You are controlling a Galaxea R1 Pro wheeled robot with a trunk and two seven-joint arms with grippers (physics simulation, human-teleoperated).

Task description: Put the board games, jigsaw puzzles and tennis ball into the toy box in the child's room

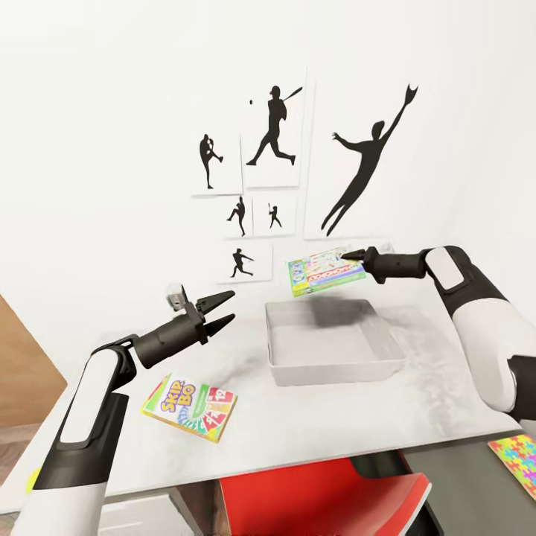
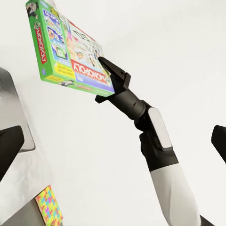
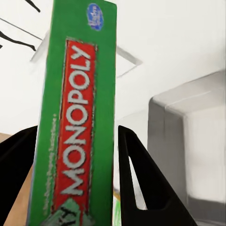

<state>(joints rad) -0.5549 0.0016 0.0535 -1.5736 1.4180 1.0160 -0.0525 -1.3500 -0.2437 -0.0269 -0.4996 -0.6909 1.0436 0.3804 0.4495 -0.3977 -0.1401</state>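
Monopoly box point(image 1: 326, 271) clamped in outstretched right gripper point(image 1: 356, 257) above toy box point(image 1: 333, 342)

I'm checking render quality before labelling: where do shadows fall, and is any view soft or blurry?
Head view: the Monopoly box held in the right hand casts a dark, soft-edged shadow into the toy box; the Skip-Bo box looks sharp. Right wrist view: the Monopoly lettering is close and slightly soft. Left wrist view: the box print is crisp, the white wall flat and evenly lit.

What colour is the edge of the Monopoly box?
Green, with a red Monopoly banner; clearest in the right wrist view.
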